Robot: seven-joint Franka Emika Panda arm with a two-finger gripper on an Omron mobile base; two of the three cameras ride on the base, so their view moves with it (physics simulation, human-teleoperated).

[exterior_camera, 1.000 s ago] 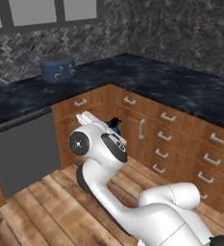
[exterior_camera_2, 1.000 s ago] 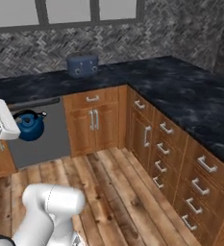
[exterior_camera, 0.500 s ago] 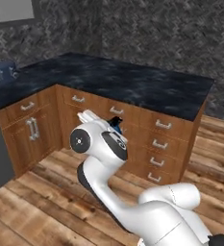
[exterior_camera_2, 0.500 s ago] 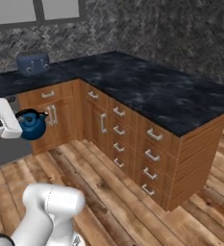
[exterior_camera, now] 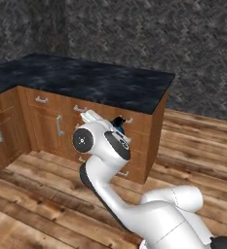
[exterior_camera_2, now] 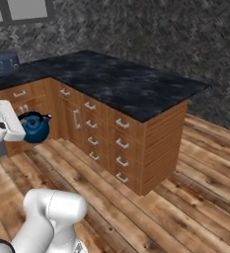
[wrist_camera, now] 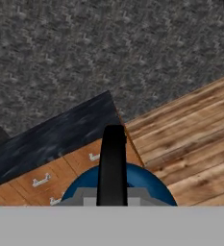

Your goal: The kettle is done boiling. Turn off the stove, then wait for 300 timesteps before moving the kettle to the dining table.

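Observation:
The kettle is a glossy dark-blue round pot that hangs in the air in front of the wood cabinets, off any surface. My gripper is shut on its black arched handle, which runs up the middle of the hand view over the blue body. In the left base view a sliver of the kettle peeks out behind my white wrist. The stove and the dining table are out of view.
An L-shaped counter with a dark marbled top and wood drawers ends in a square corner. A boxy blue-grey toaster stands at its far left. Bare wood floor spreads to the right, below a dark stone wall.
The whole picture has swung: the base has turned, so the counter slid left and its end and open floor came into view. The kettle stays held in the shut gripper.

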